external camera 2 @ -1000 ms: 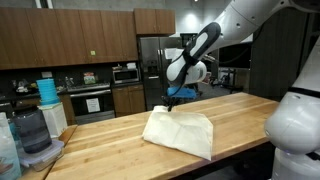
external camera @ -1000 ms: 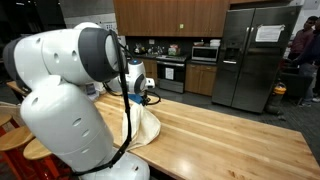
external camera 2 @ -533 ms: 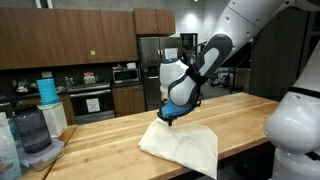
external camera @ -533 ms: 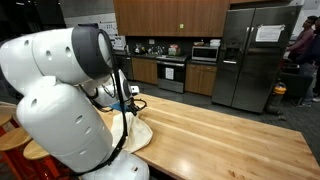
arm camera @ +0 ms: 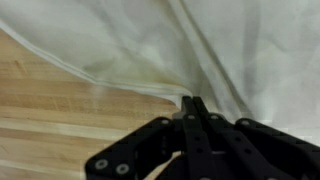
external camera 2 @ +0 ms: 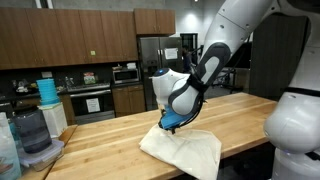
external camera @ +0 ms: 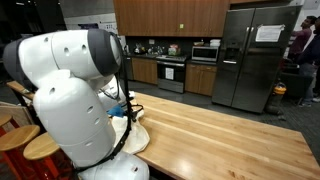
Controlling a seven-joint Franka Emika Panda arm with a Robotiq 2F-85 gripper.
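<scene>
The claw (external camera 2: 168,124) is pressed shut, its two fingers meeting with no gap to be seen in the wrist view (arm camera: 193,103). Between their tips it pinches a fold of a white cloth (external camera 2: 190,148). The cloth rises to a small peak at the claw. From there it spreads down and away over the wooden countertop (external camera 2: 100,150) directly beneath, most of it lying flat and rumpled on the boards. In the wrist view the cloth (arm camera: 150,40) fans out ahead of the fingertips in long creases that run toward the pinch, with bare countertop (arm camera: 50,110) showing to one side of it. In an exterior view the robot's own body hides much of the claw (external camera: 122,112), and a broad part of the cloth (external camera: 138,135) shows just below it.

The cloth looks thin, light and quite limp. It drapes from the pinch and holds no shape of its own, so it would likely sag, trail and fold over itself whenever it is lifted or dragged. It seems neither fragile nor slippery on the wood, though a thin layer could slide out of a shallow pinch. A corner or a hem, or a bunched fold taken deep between the fingers, would probably give the surest hold.

Well apart from the claw, at the far end of the countertop, stands a dark see-through jar with a lid.
</scene>
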